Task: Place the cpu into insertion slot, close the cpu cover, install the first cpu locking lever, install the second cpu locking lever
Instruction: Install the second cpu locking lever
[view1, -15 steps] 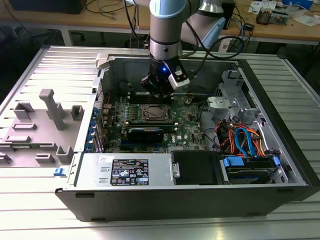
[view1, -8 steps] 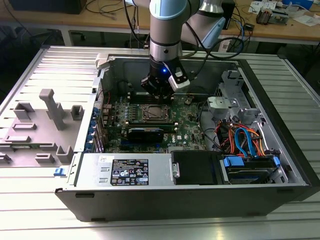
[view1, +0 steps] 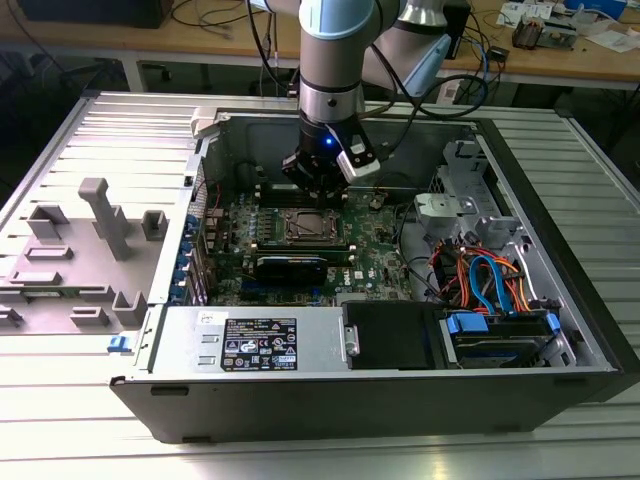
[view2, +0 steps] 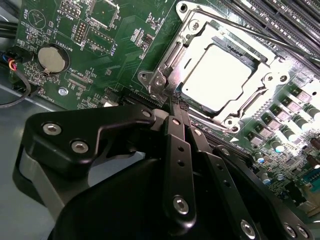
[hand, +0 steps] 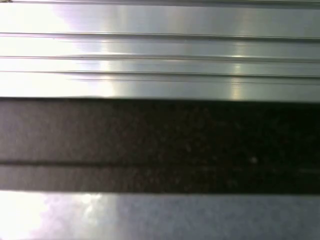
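The cpu (view2: 217, 75) lies flat in the insertion slot (view1: 305, 228) on the green motherboard, its silvery top bright. The cpu cover (view2: 265, 85) lies down over it as a silvery frame around the chip. A thin lever rod (view2: 260, 32) runs along the slot's side nearest the memory slots. My gripper (view2: 176, 106) is shut, the two black fingers pressed together with nothing between them, their tips just off the slot's corner by a metal hinge tab (view2: 157, 82). In the exterior view the gripper (view1: 318, 190) hangs at the slot's far edge.
The open computer case (view1: 520, 180) walls in the board. Memory slots (view2: 280, 15), a coin cell (view2: 52, 59), a long black card (view1: 290, 268), a power supply (view1: 255, 345) and coloured cables (view1: 480, 275) surround the slot. A grey fixture (view1: 95, 230) sits on the ridged table.
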